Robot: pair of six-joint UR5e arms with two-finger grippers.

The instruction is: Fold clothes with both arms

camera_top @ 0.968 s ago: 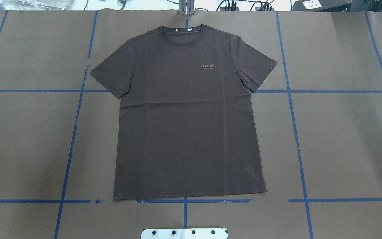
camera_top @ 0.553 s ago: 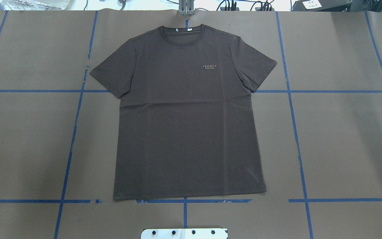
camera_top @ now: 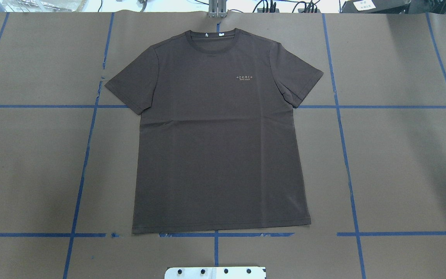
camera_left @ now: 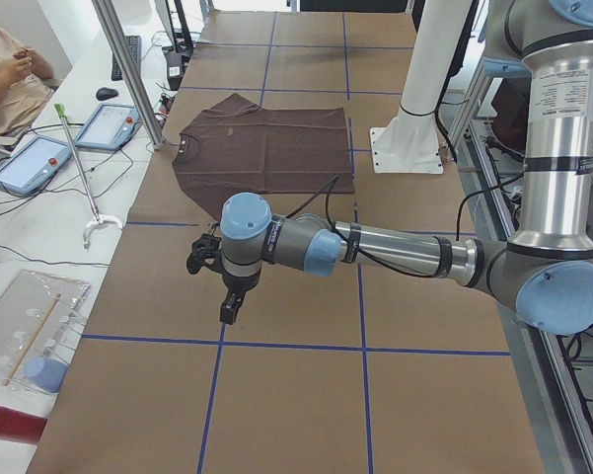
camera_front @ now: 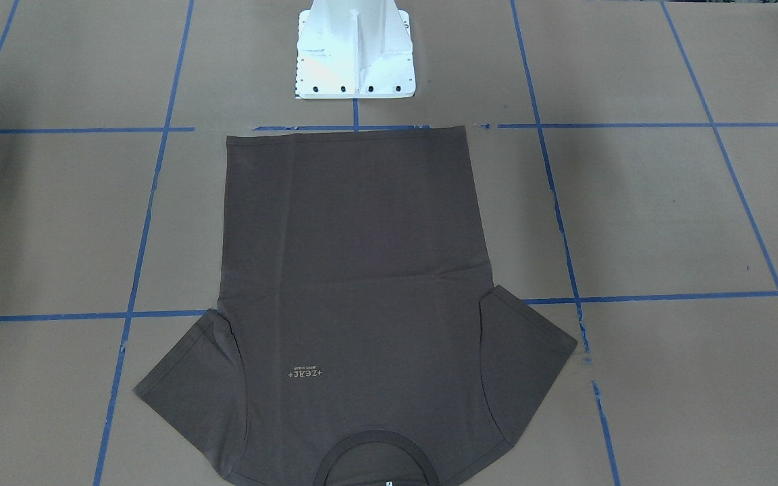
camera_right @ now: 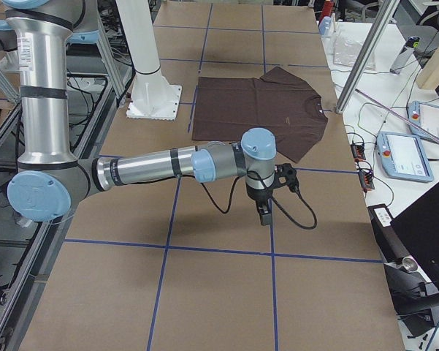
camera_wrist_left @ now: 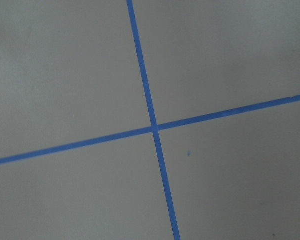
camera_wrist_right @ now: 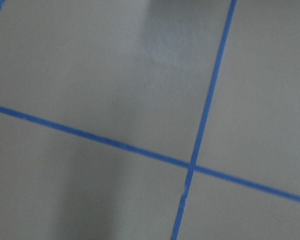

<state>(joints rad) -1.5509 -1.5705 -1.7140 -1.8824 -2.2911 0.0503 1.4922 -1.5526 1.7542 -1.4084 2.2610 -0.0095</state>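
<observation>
The clothes are one dark grey-brown T-shirt (camera_top: 219, 135), spread flat and face up on the brown table cover, collar at the far edge from the robot. It also shows in the front-facing view (camera_front: 348, 270) and both side views (camera_left: 266, 148) (camera_right: 256, 110). My left gripper (camera_left: 230, 308) hangs over bare table well to the left of the shirt. Over bare table on the other side, my right gripper (camera_right: 264, 213) hangs equally clear of it. Neither touches the shirt. I cannot tell whether either is open or shut. Both wrist views show only blue tape lines.
The white pedestal base (camera_front: 355, 61) stands just behind the shirt's hem. Blue tape (camera_top: 347, 162) marks a grid on the cover. Along the far table edge stand a metal post (camera_left: 128, 69) and tablets (camera_left: 104, 126), with cables nearby. A seated person (camera_left: 10, 79) is beyond them.
</observation>
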